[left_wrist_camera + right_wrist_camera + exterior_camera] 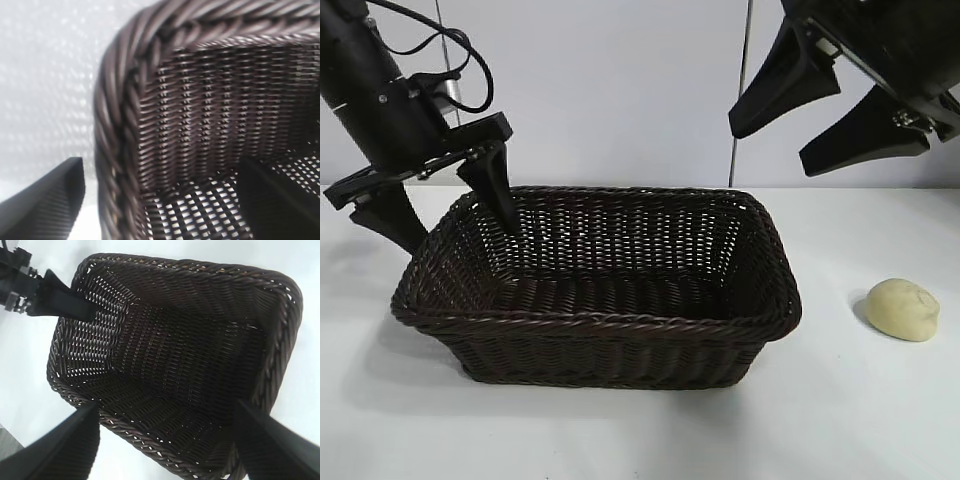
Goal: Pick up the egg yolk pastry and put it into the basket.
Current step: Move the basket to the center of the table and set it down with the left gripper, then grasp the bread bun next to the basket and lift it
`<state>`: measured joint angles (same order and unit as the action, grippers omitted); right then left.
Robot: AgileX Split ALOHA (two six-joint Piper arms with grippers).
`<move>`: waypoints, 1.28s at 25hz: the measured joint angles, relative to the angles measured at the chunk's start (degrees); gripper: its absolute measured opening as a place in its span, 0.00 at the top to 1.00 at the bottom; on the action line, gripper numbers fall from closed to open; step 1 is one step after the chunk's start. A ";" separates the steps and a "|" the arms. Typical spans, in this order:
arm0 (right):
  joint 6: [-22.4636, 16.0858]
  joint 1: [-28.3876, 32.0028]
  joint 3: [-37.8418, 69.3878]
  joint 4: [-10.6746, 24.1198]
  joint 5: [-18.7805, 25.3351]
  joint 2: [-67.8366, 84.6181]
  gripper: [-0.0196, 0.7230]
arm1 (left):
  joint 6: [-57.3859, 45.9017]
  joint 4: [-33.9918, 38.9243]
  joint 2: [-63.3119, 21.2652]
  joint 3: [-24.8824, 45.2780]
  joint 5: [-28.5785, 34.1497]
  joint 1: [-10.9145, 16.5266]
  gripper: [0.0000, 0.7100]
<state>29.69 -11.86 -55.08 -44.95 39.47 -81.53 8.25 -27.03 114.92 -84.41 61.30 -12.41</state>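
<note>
Basket (pixel 600 345) sits centre, empty; pastry (pixel 903 309) lies on the table right of it; right gripper (pixel 828 108), spread wide overhead, must move right before descending astride it; left gripper (pixel 445 205), spread, straddles the rim.

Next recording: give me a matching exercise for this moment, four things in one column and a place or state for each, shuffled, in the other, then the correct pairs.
Things:
1. egg yolk pastry
2. basket
3. left gripper
4. right gripper

Places or states:
A. open, straddling the basket's left wall, one finger inside
B. raised above the basket's right end, open, holding nothing
C. on the table, right of the basket, apart from it
D. empty, mid-table

Pairs: 1-C, 2-D, 3-A, 4-B
</note>
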 joint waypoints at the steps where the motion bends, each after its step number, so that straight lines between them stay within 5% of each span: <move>1: 0.00 0.00 0.00 0.00 0.00 0.00 0.25 | 0.00 0.51 -0.56 0.00 0.53 0.00 0.14; 14: 0.00 0.00 0.00 0.00 0.00 0.00 0.25 | -0.76 5.74 -5.53 -7.75 7.34 0.00 0.14; 26: 0.00 0.00 0.00 0.00 0.00 0.00 0.25 | -8.64 27.94 -5.53 -9.12 8.14 0.19 0.14; 32: 0.00 0.00 0.00 0.00 0.00 0.00 0.25 | -10.05 28.66 -5.53 -9.12 8.92 4.57 0.14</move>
<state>29.69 -11.86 -55.08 -44.95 39.47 -81.53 -1.80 1.63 109.40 -93.53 70.22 -7.84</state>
